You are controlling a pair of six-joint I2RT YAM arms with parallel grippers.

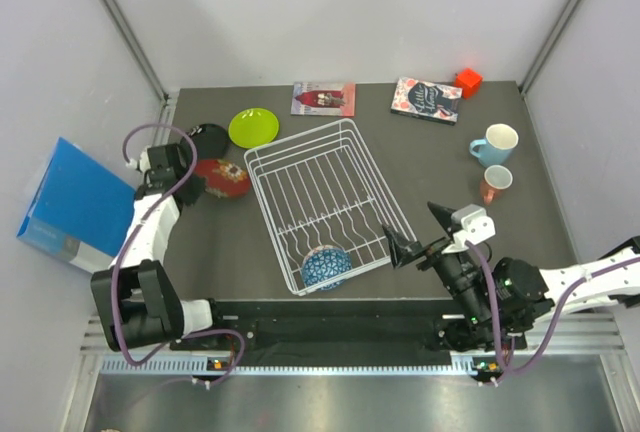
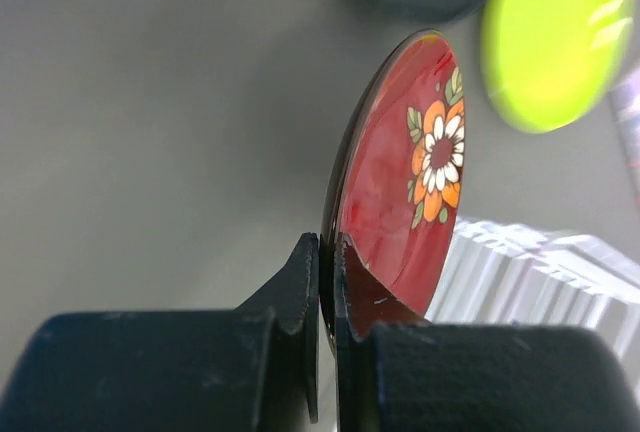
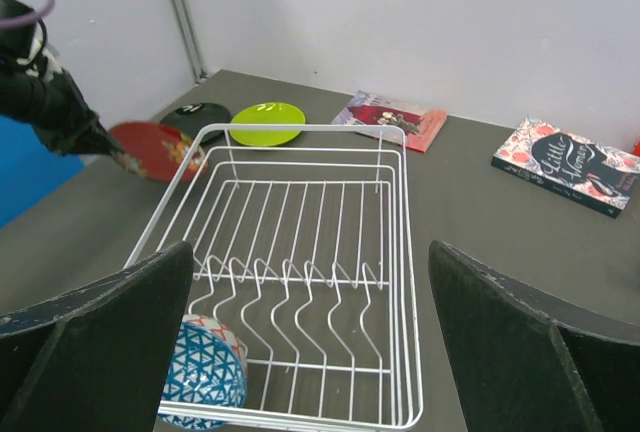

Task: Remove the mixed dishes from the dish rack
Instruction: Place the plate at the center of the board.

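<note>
While left gripper [image 2: 325, 252] pinches rim of red flower-patterned plate [image 2: 410, 182], jaws narrow, we see plate outside white wire dish rack [image 1: 325, 192], just beside its left side. Right gripper [image 3: 310, 252] spread wide, holding nothing. Blue-patterned bowl [image 1: 326, 265] sits in rack's near corner.

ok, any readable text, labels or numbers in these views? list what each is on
"Little Women": on the cover of the dark blue floral book, legible only in the right wrist view.
Pink-red book: cover print too blurred to read.
Blue box: no text visible.
Red patterned plate: flower design only, no words.
No other text, numbers or signs can be made out.
</note>
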